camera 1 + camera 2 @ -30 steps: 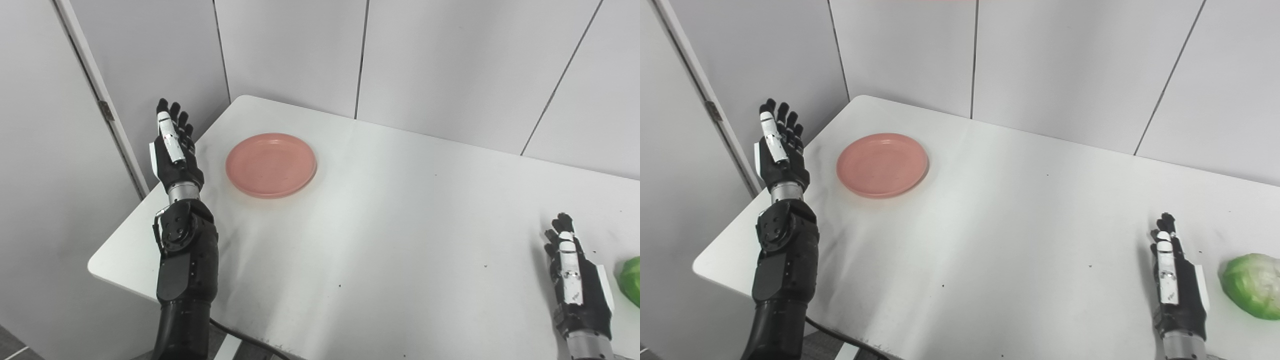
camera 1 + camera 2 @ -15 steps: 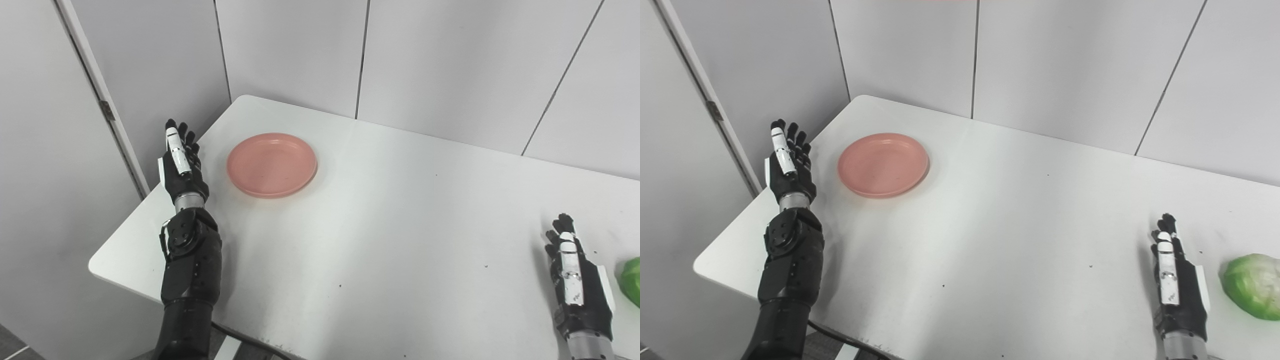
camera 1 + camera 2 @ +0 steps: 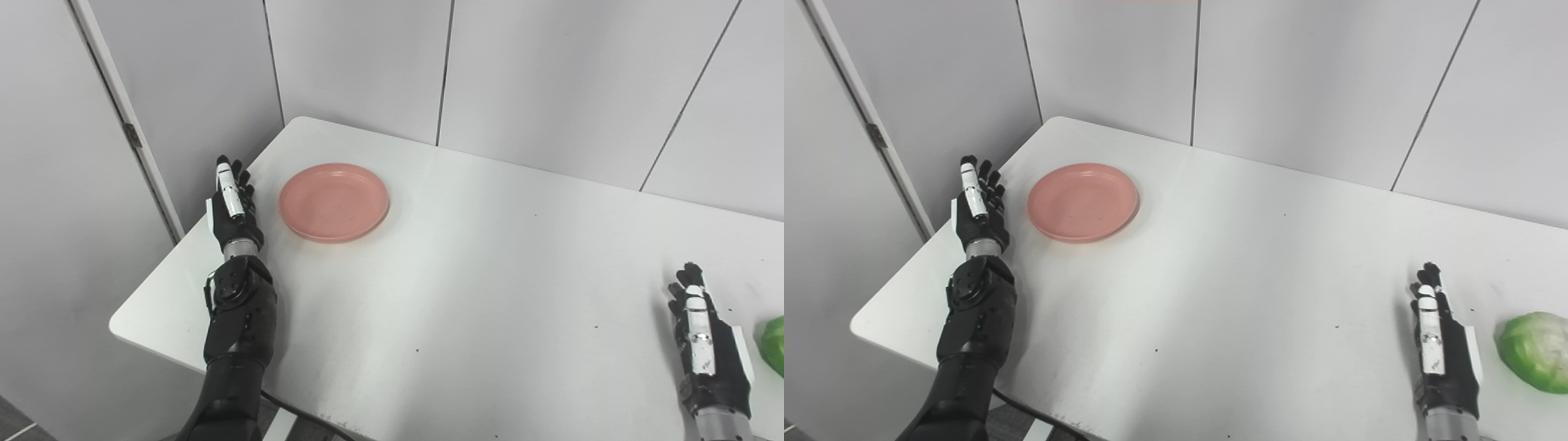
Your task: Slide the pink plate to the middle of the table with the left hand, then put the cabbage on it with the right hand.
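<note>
Pink plate (image 3: 334, 201) lying flat and upright near the far left corner of the white counter (image 3: 465, 294), well short of the middle, empty. Round, so no long axis and no facing to speak of; any push along the rim serves equally. Just to its left, the left hand (image 3: 233, 207), palm edge-on toward the plate, fingers (image 3: 225, 180) straight and close together, holding nothing, a narrow strip of bare counter between them and the near rim, so apparently not touching. Plate lying to the right of that hand, toward the middle of the counter, which looks like the very direction a sideways sweep would carry it. Far closer to the plate than the other hand. Over at the near right, the right hand (image 3: 1444, 358) low by the counter, fingers extended and close together, likewise empty. Cabbage (image 3: 1534, 359) just right of it, apart from it, green and roundish, slightly wider than tall, cut off by the frame edge in the left eye view. Sliding step judged not yet begun; contact with the rim first, then a steady push rightward, the shallow rim likely to slip under the fingers if met too high.
</note>
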`<state>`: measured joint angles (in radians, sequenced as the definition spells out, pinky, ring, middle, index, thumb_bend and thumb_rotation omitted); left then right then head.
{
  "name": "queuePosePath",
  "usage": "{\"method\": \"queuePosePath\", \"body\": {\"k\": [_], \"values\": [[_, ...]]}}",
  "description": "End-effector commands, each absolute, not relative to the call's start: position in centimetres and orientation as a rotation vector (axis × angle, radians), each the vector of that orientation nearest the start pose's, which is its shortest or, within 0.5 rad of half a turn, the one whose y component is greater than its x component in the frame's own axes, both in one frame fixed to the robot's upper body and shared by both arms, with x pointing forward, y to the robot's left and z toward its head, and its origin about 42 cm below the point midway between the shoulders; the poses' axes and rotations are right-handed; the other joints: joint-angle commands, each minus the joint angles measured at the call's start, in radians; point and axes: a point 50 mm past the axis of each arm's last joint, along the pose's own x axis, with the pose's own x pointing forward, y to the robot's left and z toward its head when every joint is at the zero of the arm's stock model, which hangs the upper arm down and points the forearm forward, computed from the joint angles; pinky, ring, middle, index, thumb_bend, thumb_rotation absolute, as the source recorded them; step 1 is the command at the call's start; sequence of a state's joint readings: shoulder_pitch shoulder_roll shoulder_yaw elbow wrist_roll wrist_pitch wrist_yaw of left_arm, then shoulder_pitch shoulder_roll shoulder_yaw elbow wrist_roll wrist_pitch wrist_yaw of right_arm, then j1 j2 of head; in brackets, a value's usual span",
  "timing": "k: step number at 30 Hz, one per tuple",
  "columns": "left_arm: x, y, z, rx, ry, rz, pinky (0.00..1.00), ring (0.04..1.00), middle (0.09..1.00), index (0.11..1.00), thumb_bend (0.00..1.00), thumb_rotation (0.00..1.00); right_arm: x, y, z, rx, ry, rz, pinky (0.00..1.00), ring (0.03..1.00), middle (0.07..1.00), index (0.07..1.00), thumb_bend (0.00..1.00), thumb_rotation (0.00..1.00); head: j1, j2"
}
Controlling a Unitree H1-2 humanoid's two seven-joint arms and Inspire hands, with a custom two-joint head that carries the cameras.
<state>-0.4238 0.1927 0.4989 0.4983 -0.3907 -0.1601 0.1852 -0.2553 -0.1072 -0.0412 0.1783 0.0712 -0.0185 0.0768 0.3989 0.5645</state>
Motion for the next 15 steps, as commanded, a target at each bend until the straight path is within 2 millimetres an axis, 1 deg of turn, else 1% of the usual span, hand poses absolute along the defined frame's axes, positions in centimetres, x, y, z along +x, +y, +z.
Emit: {"method": "queuePosePath", "body": {"k": [1,5,10,11,15], "values": [[40.2,39.2,14.7,-0.382,-0.228,0.597,1.00,0.979,0.966,0.970,0.42,1.00,36.4,-23.7,12.9,-0.033,-0.093,0.077,1.00,0.973,0.973,0.969,0.08,1.00,-0.002,0.000],[40.6,38.9,14.4,-0.394,-0.220,0.580,1.00,0.984,0.969,0.969,0.42,1.00,36.4,-23.6,12.7,-0.052,-0.098,0.075,1.00,0.964,0.963,0.960,0.07,1.00,-0.012,0.000],[41.1,38.1,14.1,-0.397,-0.208,0.549,1.00,0.984,0.971,0.968,0.42,1.00,36.3,-23.4,12.9,-0.051,-0.092,0.073,1.00,0.963,0.963,0.957,0.09,1.00,-0.019,-0.005],[41.2,37.9,14.0,-0.395,-0.205,0.546,0.98,0.975,0.967,0.964,0.42,1.00,36.3,-23.4,12.9,-0.049,-0.092,0.073,1.00,0.962,0.962,0.956,0.09,1.00,-0.019,-0.005],[41.5,36.5,14.2,-0.403,-0.196,0.506,1.00,0.974,0.960,0.969,0.42,1.00,36.3,-23.4,12.7,-0.051,-0.092,0.078,1.00,0.967,0.968,0.960,0.10,1.00,-0.032,-0.004]]}}
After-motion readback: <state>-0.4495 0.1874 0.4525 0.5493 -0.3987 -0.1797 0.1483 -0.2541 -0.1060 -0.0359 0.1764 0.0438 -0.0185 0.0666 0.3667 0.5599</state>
